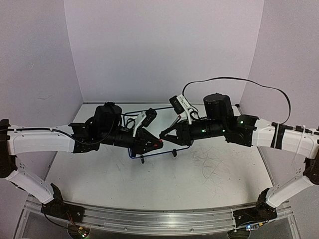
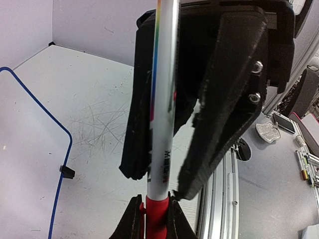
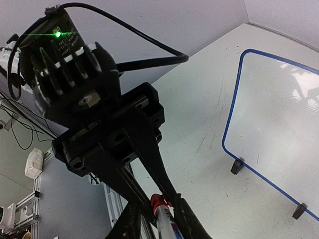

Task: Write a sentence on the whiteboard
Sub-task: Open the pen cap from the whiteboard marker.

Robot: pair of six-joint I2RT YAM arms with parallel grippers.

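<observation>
The whiteboard (image 1: 162, 119) stands on two black feet at the table's middle, behind both grippers. It also shows in the left wrist view (image 2: 25, 149) and in the right wrist view (image 3: 279, 114). Its visible parts are blank, so no sentence shows. A white marker (image 2: 162, 99) with a red cap (image 2: 155, 214) spans between the grippers in front of the board. My left gripper (image 1: 158, 144) is shut on the red cap. My right gripper (image 1: 162, 135) is closed round the white barrel (image 3: 168, 228), tip to tip with the left one.
The table top (image 1: 214, 164) is white and scratched. An aluminium rail (image 1: 159, 219) runs along the near edge. Purple walls stand on three sides. A black cable (image 1: 269, 92) loops above the right arm.
</observation>
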